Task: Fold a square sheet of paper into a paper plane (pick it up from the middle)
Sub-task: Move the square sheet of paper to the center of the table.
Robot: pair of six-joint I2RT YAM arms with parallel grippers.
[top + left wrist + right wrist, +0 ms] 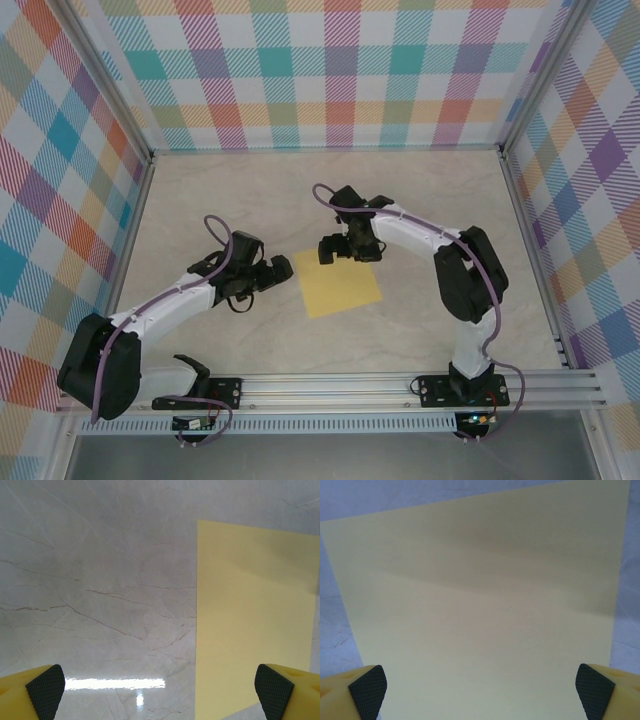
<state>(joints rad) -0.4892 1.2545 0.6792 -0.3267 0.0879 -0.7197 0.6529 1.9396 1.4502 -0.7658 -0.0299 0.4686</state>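
The square sheet of paper [340, 287] lies flat near the middle of the table [430, 190], with the right gripper [350, 255] over its far edge and the left gripper [280, 270] just off its left side, both wide open and empty; I'd bring one down squarely on the sheet's middle and pinch lightly.

White arms [165, 302], black joints [466, 268], purple cables [231, 250]; yellow gripper fingers [14, 697], black dimpled pads [46, 691]

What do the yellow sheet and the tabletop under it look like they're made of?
The square sheet of paper looks like thin matte paper: flat, even yellow, no glare. The table looks like polished marble or marble-print laminate, I can't tell which: thin dark veins and a bright reflected light strip.
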